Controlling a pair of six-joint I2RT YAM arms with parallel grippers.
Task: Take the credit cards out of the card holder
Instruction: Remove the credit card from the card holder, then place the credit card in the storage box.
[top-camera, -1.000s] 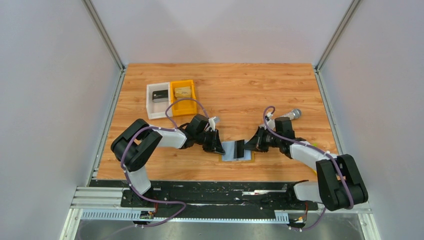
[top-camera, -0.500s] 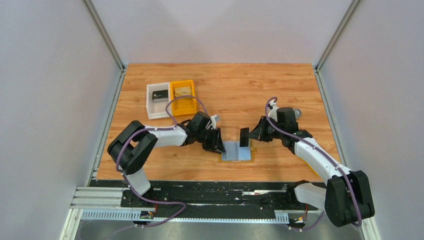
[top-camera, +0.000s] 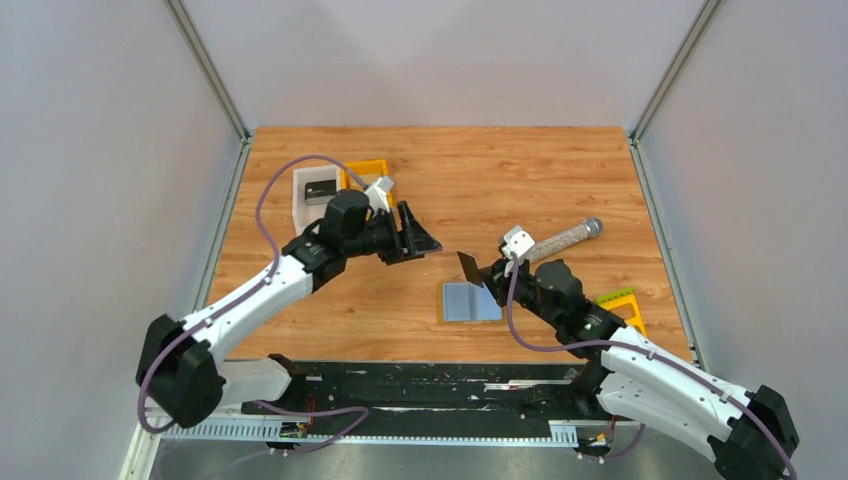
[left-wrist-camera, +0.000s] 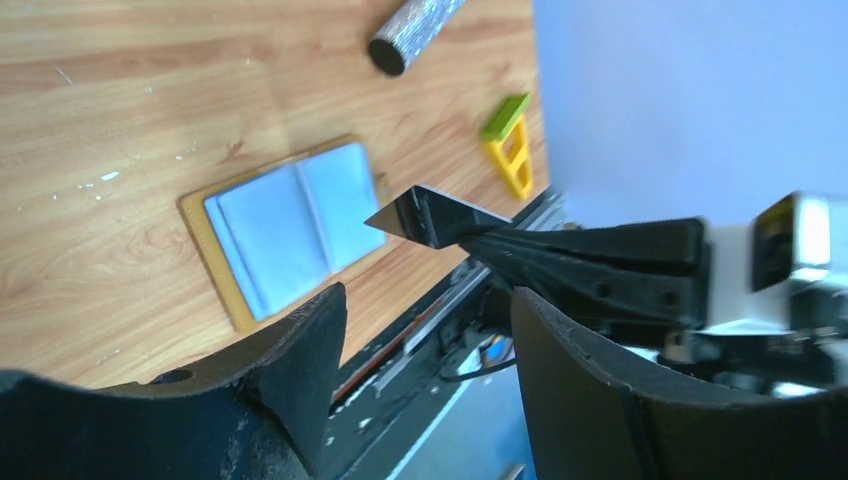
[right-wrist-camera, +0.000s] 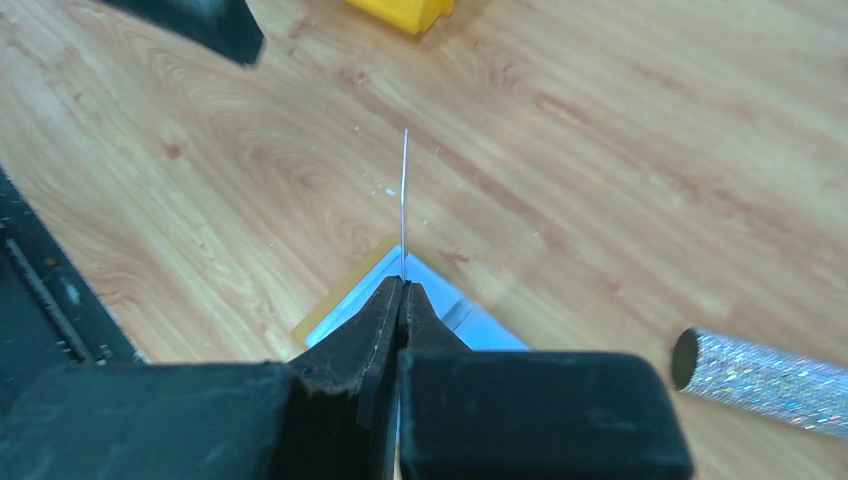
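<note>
The card holder (top-camera: 472, 301) lies open and flat on the wood near the front edge, its two light-blue panels up; the left wrist view has this card holder (left-wrist-camera: 285, 225) in full. My right gripper (top-camera: 487, 274) hovers well above its far edge, shut on a dark credit card (top-camera: 469, 267) held clear of the holder. That card (right-wrist-camera: 404, 195) stands edge-on in the right wrist view, pinched at the gripper (right-wrist-camera: 402, 285) tips over the holder (right-wrist-camera: 340, 308). My left gripper (top-camera: 421, 238) hangs open and empty to the back left; its fingers (left-wrist-camera: 300, 350) frame the card (left-wrist-camera: 430, 215).
A glittery silver tube (top-camera: 560, 238) lies right of the holder, and a yellow-and-green tool (top-camera: 622, 303) sits further right. A white bin (top-camera: 312, 205) and an orange bin (top-camera: 366, 170) stand at the back left, partly behind the left arm.
My left gripper let go of the card holder, opened, and rose back to the left. My right gripper drew the dark card out and lifted it.
</note>
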